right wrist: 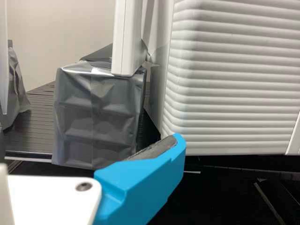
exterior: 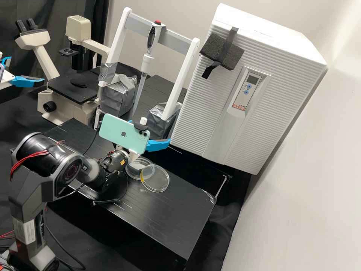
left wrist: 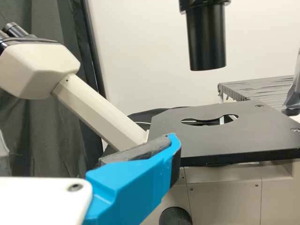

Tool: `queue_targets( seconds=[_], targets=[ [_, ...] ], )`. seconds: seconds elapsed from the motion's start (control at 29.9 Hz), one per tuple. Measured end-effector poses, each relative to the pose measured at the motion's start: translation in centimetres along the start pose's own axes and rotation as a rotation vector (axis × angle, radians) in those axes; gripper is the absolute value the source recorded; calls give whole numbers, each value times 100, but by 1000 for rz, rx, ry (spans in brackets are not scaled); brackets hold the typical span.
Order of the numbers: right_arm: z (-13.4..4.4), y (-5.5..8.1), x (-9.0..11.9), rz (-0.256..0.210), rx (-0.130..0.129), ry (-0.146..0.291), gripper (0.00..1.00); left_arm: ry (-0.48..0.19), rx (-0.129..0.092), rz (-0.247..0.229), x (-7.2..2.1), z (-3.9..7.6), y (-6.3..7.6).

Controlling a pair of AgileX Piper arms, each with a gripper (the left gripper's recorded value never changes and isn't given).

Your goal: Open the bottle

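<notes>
At the far left edge of the high view the left claw (exterior: 23, 72) hangs beside the beige microscope (exterior: 56, 94). It is spread: its wrist view shows one blue finger (left wrist: 140, 173) with its grey pad bare, near the microscope's black stage (left wrist: 234, 131). Right of the microscope a white pipette stand (exterior: 180, 71) sets its feet in two tape-wrapped blocks (exterior: 116, 94). The right claw (exterior: 150, 132) is low over the table (exterior: 173, 218) before the nearer block, also spread, its pad facing open air. A mint-green phone (exterior: 122, 132) on the wrist covers most of it. Just above the phone's corner sits a small white-capped piece (exterior: 143, 122) with a dark body; whether this is the bottle or part of the mount I cannot tell. Two clear round dishes (exterior: 154, 178) lie overlapping on the black ribbed table beside that wrist. Farthest right a tall white ribbed cabinet (exterior: 244, 86) stands against a pale wall.
</notes>
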Motion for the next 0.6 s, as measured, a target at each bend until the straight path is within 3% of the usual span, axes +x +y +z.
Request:
queue_targets(
  seconds=[0.33, 0.4, 0.47, 0.6],
  targets=[
    [0, 0, 0, 0, 0, 0, 100, -10, 5, -1, 0, 14, -2],
    [0, 0, 0, 0, 0, 0, 100, -31, -14, -5, -1, 48, -7],
    [0, 0, 0, 0, 0, 0, 100, -81, -35, -8, -15, 147, -3],
    [3, 3, 0, 3, 3, -3, 100, -178, -53, -1, -54, 377, 25]
  ],
)
